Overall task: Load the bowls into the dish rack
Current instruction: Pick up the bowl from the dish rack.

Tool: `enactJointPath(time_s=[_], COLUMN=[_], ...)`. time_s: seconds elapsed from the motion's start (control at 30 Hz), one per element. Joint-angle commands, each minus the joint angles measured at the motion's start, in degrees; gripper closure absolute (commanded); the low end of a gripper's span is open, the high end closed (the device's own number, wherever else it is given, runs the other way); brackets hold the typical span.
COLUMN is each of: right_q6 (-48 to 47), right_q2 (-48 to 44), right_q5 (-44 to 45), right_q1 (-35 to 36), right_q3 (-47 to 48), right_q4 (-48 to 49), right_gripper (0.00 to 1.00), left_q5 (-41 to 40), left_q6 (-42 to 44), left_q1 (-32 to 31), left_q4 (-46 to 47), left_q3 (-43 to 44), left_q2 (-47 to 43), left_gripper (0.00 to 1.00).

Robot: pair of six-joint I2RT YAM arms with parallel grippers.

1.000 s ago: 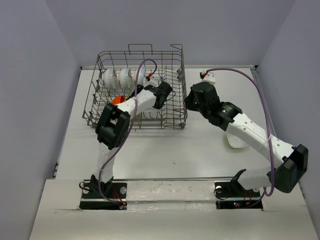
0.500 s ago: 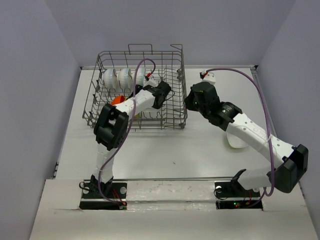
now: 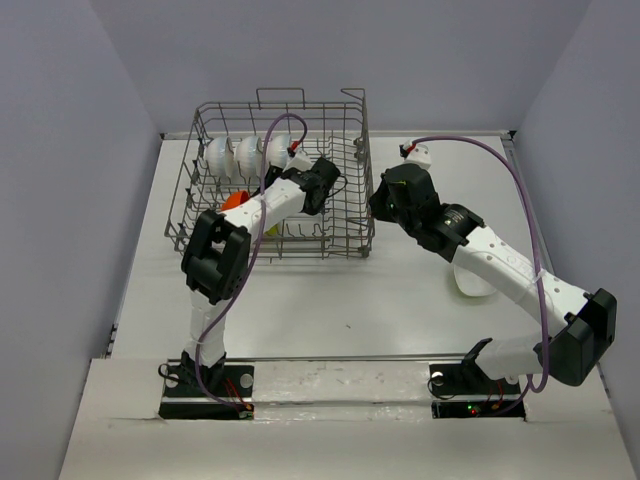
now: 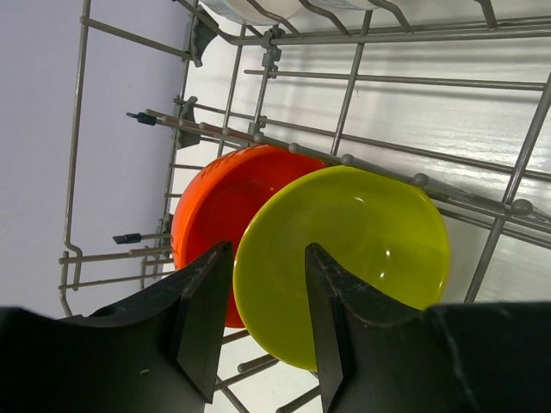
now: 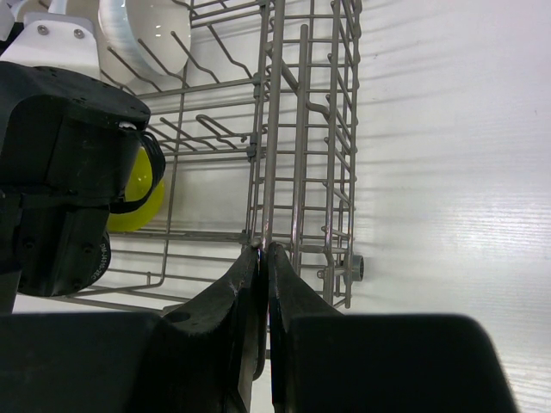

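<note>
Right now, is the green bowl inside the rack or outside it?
Inside. The green bowl stands on its edge among the wires of the rack, overlapping the orange bowl behind it.

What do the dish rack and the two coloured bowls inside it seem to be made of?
Dish rack: metal wire, probably with a grey coating; thin rods with a dull sheen. Yellow-green bowl: likely plastic, glossy; uniform bright colour with small sharp highlights. Orange bowl: likely the same plastic, smooth and evenly coloured, though glazed ceramic cannot be excluded.

Robotics lab cell, bare grey walls (image 3: 60, 150), white tabletop (image 3: 330, 300), bolted arms (image 3: 500, 265)
</note>
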Motion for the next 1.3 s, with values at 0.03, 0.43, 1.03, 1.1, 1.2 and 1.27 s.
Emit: enactJointPath(time_s=[0.03,0.43,1.03,1.1,1.2,1.27], right_q6=[-1.7,-1.7,-1.7,-1.7,-1.7,-1.7], right_q2=[-0.8,-0.6,-0.2,-0.2,0.0,0.0], right_q5=[-0.2,-0.2,-0.1,-0.2,-0.2,-0.2], right_q1=[0.9,0.9,0.9,0.9,0.9,0.9], right_q3=[1.4,1.4,1.5,1.6,1.7,1.7], right_q4=[-3.0,-3.1,-3.1,-3.0,-3.1,-3.1], right_gripper=[0.92,0.92,0.92,0.92,0.92,0.92], left_q5=[0.0,2.2,4.0,4.0,4.1,4.0], left_q6=[-0.5,0.0,0.8,0.7,0.6,0.5], left_q1=[0.8,2.2,2.6,2.5,2.5,2.5], left_q4=[0.8,2.2,2.9,2.9,2.9,2.8], left_q3=[-1.0,-2.6,-2.1,-2.1,-2.1,-1.9], left_q2=[-3.0,-3.4,-3.1,-3.0,-3.1,-3.3], left_gripper=[0.48,0.48,0.69,0.75,0.87,0.97])
